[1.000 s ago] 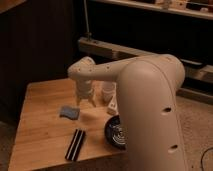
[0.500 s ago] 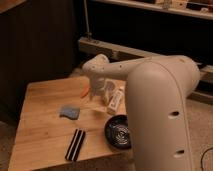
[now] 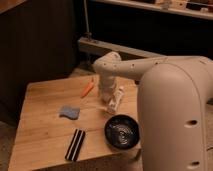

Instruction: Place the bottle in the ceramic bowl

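The ceramic bowl is glossy and dark with pale rings inside, and it sits near the front right of the wooden table. The slim white bottle lies just behind the bowl, its narrower end pointing to the back. My gripper hangs down from the white arm over the table's back middle, right beside the bottle's left side. I cannot tell whether it touches the bottle. The big arm housing hides the table's right edge.
A blue sponge lies left of the bottle. An orange stick-like item lies behind it near the gripper. A black striped bar lies at the front edge. A pale grey shelf rail runs behind the table.
The arm and gripper have swung to the right across the table. The orange item and the whole bowl now show. The bottle stays behind the bowl.
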You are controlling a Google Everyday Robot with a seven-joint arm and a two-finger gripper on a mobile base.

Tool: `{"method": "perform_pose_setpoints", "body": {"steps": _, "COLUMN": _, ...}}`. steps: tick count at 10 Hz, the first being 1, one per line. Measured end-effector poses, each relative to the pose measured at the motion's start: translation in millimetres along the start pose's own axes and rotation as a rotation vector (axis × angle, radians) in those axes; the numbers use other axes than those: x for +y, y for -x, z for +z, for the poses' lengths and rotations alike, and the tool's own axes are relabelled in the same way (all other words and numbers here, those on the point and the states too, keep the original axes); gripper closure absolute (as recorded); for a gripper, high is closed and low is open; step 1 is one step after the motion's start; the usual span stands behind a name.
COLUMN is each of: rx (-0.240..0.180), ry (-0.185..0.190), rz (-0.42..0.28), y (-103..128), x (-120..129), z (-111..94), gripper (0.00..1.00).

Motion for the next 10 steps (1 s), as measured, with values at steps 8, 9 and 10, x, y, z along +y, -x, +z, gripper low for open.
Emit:
{"method": "perform_pose_setpoints", "body": {"steps": 8, "rx": -0.009, "ry": 0.155, "rz": 0.065, "y": 11.6, "x": -44.0, "z": 17.4, "gripper": 0.35}}
{"method": "perform_pose_setpoints", "body": {"steps": 9, "rx": -0.008, "ry": 0.162, "rz": 0.063, "y": 11.4, "x": -41.9, "z": 18.7, "gripper": 0.35}}
{"method": "perform_pose_setpoints", "body": {"steps": 10, "rx": -0.008, "ry": 0.173, "rz": 0.060, "y": 11.1, "x": -39.7, "z": 19.6, "gripper": 0.35}}
